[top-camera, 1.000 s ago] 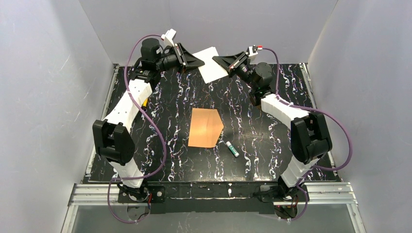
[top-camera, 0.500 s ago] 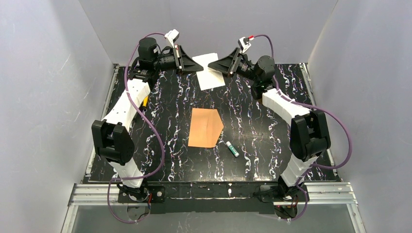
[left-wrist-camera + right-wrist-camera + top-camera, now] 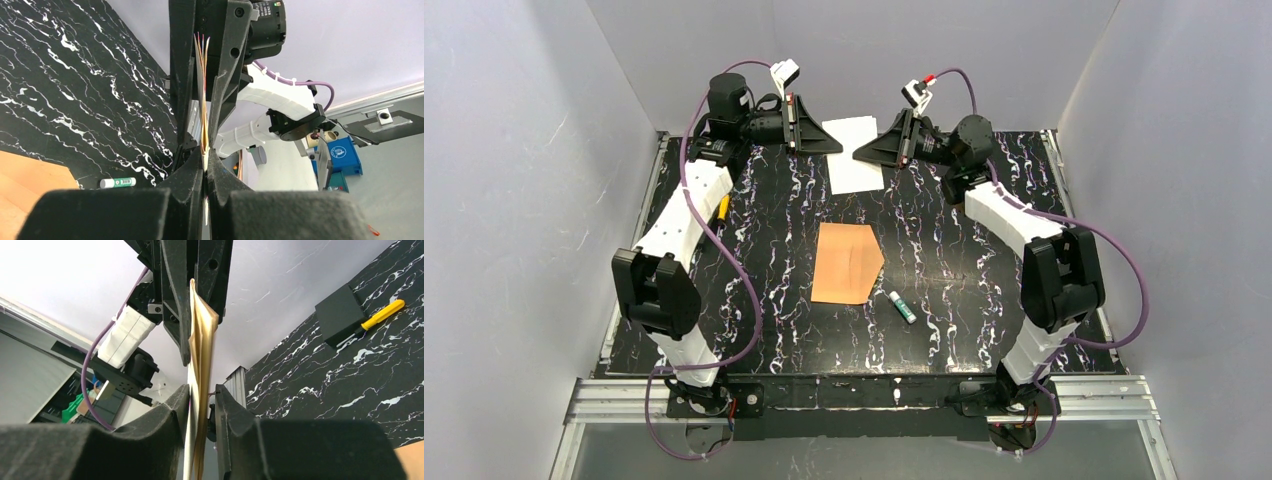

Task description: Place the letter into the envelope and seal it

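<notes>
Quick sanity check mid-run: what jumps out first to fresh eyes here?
At the far end of the table, the left end effector clamps the letter, holding it up as the right end effector closes on it. The orange-brown envelope lies flat mid-table, with a glue stick just to its right.

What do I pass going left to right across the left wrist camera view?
envelope → glue stick → letter, seen edge-on → blue bin
</notes>
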Robot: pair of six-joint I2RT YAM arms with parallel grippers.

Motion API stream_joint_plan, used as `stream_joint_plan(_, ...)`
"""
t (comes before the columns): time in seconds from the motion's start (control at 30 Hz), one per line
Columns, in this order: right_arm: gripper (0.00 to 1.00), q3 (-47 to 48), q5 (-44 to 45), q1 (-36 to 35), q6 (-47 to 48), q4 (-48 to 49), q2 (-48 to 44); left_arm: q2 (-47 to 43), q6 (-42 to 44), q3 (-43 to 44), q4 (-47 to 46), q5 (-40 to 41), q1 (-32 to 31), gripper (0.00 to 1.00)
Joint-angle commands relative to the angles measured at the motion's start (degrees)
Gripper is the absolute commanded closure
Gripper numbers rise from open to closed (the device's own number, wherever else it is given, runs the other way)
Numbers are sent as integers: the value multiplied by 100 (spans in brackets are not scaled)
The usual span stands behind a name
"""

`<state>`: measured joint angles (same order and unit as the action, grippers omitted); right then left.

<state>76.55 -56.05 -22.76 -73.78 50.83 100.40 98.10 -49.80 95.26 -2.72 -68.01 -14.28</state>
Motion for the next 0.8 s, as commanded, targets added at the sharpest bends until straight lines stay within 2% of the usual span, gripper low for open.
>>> stream_joint_plan(0.0,69,-35,64,79,-19,163,-456,-132,664,231,706,-9,74,100)
stream_joint_plan(0.1,78,-21,27,70,28,24,-543,-134,683,212,755,54,92,100)
stream_joint_plan(0.2,99,-20,-18,45,16,50,-570,-88,601,253,725,134,93,100)
stream_joint_plan(0.23,99,-11,-2,38,14,42,-572,-75,544,258,702,184,95,98)
stream_joint_plan(0.27,99,-16,56,35,22,16,-585,-73,513,262,717,265,97,92)
stream_joint_plan(0.33,99,-47,329,44,324,-342,-666,-91,707,286,981,583,98,66)
stream_joint_plan(0.4,99,-53,800,44,1096,-1515,-817,-158,1165,299,1590,1078,95,46)
stream_joint_plan(0.53,99,-186,2443,44,2711,-3990,-1087,-242,2042,267,3124,2440,93,30)
stream_joint_plan(0.57,99,-342,2849,44,2812,-4256,-1124,-241,2195,203,3385,2735,92,29)
stream_joint_plan(0.63,99,-812,3228,20,2824,-4156,-1171,-239,2271,-139,3669,3182,92,29)
stream_joint_plan(0.7,99,-1275,3588,-87,2795,-3913,-1201,-244,2257,-742,3631,3141,81,31)
stream_joint_plan(0.77,99,-1654,3886,-218,2815,-3651,-1183,-221,2108,-1240,3519,3068,62,39)
